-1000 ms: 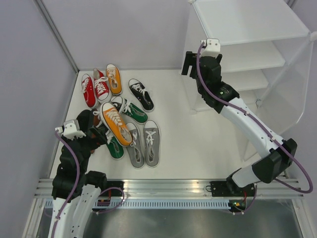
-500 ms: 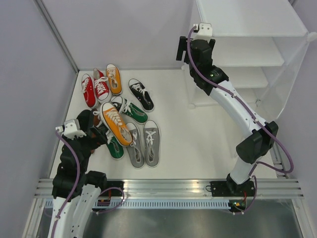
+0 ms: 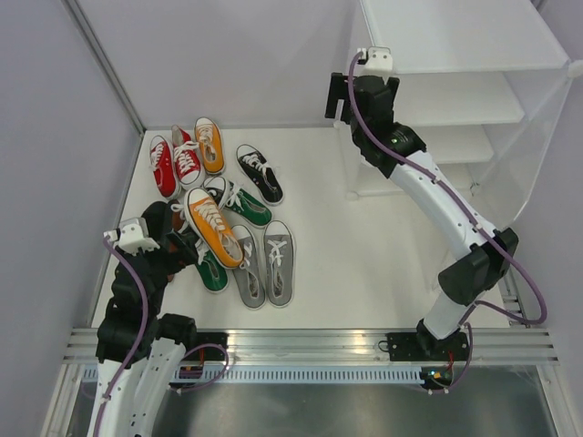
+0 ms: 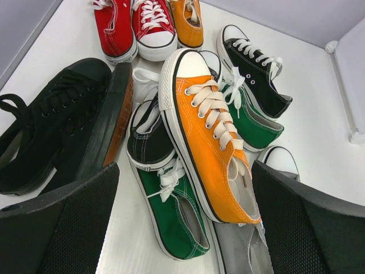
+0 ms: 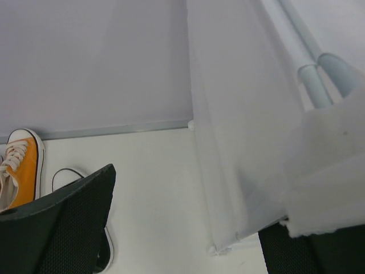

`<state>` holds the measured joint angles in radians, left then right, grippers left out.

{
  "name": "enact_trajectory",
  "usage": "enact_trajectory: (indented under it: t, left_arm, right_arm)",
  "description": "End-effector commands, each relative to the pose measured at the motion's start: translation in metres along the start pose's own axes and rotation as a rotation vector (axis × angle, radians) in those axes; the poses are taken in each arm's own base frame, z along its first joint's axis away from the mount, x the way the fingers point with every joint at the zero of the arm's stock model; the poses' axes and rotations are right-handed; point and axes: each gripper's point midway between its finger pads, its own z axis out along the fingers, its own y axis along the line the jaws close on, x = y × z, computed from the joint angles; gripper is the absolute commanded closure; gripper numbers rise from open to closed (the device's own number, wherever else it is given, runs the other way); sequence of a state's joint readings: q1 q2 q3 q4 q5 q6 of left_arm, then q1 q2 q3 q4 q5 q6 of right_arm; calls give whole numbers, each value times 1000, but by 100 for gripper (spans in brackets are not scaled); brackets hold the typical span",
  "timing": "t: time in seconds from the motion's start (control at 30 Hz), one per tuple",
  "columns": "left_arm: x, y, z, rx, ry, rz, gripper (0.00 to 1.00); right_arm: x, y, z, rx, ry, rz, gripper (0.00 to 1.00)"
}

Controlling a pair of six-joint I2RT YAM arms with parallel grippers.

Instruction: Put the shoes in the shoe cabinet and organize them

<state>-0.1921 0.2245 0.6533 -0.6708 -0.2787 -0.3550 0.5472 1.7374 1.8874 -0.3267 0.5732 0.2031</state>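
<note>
The left pincer (image 4: 183,171) hangs with its fingers spread wide over the heap of sneakers at the left of the desk (image 3: 364,237), gripping nothing. The right pincer (image 5: 188,211) is also splayed and empty, raised beside the left upright of the shoe cabinet (image 3: 455,36). The cabinet stands at the far right, and no shoe shows on the shelves in view, so the sorting has hardly begun.

In the left wrist view an orange sneaker (image 4: 208,142) lies between the two fingers, toe away from the camera. It rests on top of a green sneaker (image 4: 171,217) and overlaps a dark one beneath. A black sneaker (image 4: 251,80) lies just to its right, and a larger all-black shoe (image 4: 57,125) is tipped on its side to the left. The red pair (image 4: 131,23) sits further back, and the grey pair (image 3: 264,264) nearer the arms.

The orange one looks like the sensible pick, being uppermost and already lined up lengthwise between the fingers. The grip should probably come down astride the midfoot and close on the canvas sides, not on the loose white laces. A straight lift would keep the green shoe from being dragged along. The tilted black shoe is close to the left finger — a careless descent could knock it. The cabinet is well apart from this heap, so a handover toward the right arm is likely needed.
</note>
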Motion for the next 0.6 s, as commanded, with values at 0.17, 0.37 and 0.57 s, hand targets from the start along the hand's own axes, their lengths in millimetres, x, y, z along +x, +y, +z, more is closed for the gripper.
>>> enact_trajectory:
  t: [0.17,0.37,0.57]
  left_arm:
    - [-5,-7,1,27,-13,-31,0]
    - [-5,-6,1,23,-15,-32,0]
    - [-6,-6,1,20,-17,-33,0]
  right_arm:
    - [6,-25,-87,-62,89,71,2]
    - [43,-91,-139,102,178,42,2]
    - [71,-186,-199,449,184,28,2]
